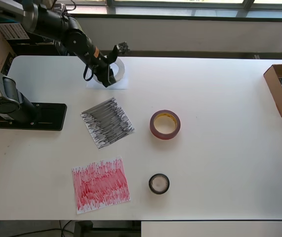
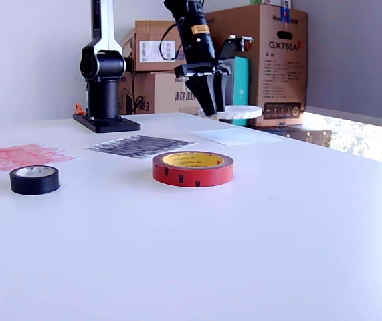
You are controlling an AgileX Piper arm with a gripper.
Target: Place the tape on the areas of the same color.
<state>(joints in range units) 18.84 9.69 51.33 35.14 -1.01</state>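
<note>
You hold white tape pinched in gripper, hovering directly above white sheet; lower straight down, release.

Black arm, orange band, seemingly looped cable

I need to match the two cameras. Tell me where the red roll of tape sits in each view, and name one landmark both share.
Overhead view: the red roll of tape lies flat right of centre, to the right of the black-scribbled paper sheet.
Exterior view: the same roll lies centre foreground, in front of that sheet.
Shared landmark: the small black roll of tape, near the red-scribbled sheet.
</note>
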